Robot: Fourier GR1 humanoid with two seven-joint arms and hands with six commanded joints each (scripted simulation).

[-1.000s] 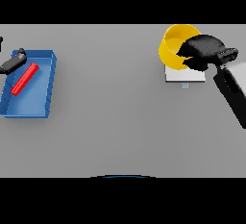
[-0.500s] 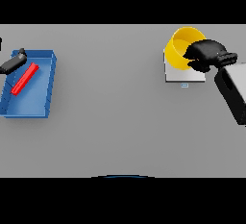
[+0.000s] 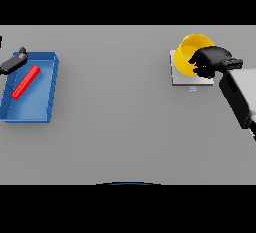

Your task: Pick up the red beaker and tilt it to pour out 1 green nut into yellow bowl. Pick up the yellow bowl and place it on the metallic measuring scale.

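The yellow bowl [image 3: 192,53] is gripped by the right hand [image 3: 212,61], fingers curled round its near-right rim, w/ the bowl tipped so its opening faces left and up. Directly under hand and bowl the metallic measuring scale [image 3: 192,76] is seen, a pale square plate w/ a small display mark at its near edge.

Compared w/ 1 s ago, the bowl has been brought lower and further over the scale; its tilt has been reduced a little, and the forearm has been shifted slightly left and steeper. At 0.5 s ago the pose was nearly the same as now, so the descent seems to have been slowed. This is judged to be the final placing step: bowl appears to touch or nearly touch the plate at its lower edge, but contact can't be confirmed. Whether a green nut lies inside can't be told; interior looks plain yellow.

Well apart from the right hand, far across the bench, a blue tray [image 3: 30,112] holds a red beaker [image 3: 26,82] lying flat. The left hand [image 3: 14,63] is seen at the tray's far-left corner, idle; finger state can't be told.

Still needed, by judgement: bowl levelled, set flat on plate, then released.
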